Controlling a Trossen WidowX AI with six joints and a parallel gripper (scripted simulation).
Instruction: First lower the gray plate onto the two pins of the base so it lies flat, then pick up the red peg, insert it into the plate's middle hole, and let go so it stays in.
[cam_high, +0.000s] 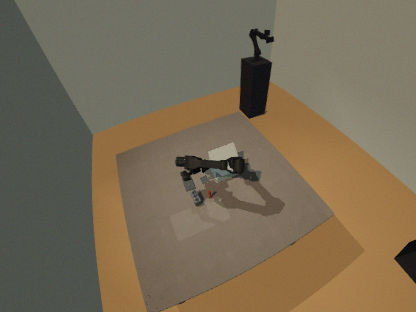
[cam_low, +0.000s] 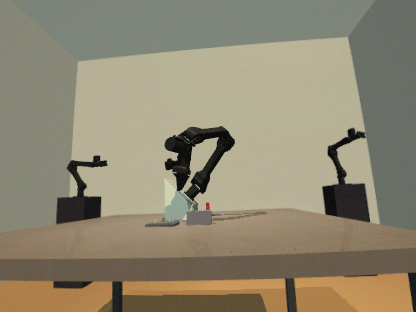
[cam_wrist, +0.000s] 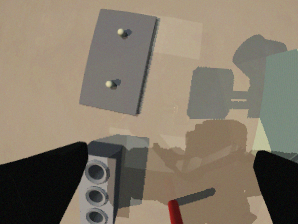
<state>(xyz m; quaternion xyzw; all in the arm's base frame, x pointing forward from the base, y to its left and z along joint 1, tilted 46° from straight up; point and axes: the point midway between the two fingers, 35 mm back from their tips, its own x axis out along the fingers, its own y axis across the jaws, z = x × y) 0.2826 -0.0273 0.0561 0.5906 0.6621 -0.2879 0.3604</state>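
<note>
The gray base (cam_high: 188, 184) (cam_low: 161, 224) (cam_wrist: 112, 57) lies flat on the table, and its two pale pins point up, bare. The gray plate (cam_high: 195, 196) (cam_low: 199, 218) (cam_wrist: 117, 175), a thick block, rests beside the base, apart from it, with its holes facing up; three show in the wrist view. The red peg (cam_high: 210, 194) (cam_low: 207, 205) (cam_wrist: 175, 212) stands upright near the plate, and its upper part is cut off in the wrist view. My gripper (cam_low: 180, 188) (cam_wrist: 174, 157) is open and empty, pointing down above the table. In the top view its fingertips cannot be made out.
A pale translucent sheet (cam_high: 222, 151) (cam_low: 176, 204) (cam_wrist: 282, 97) stands tilted near my arm, at the right edge of the wrist view. My arm casts shadows over the table (cam_high: 270, 165) (cam_low: 280, 242). Other arms stand on dark pedestals (cam_high: 254, 87) (cam_low: 345, 205) away from the table.
</note>
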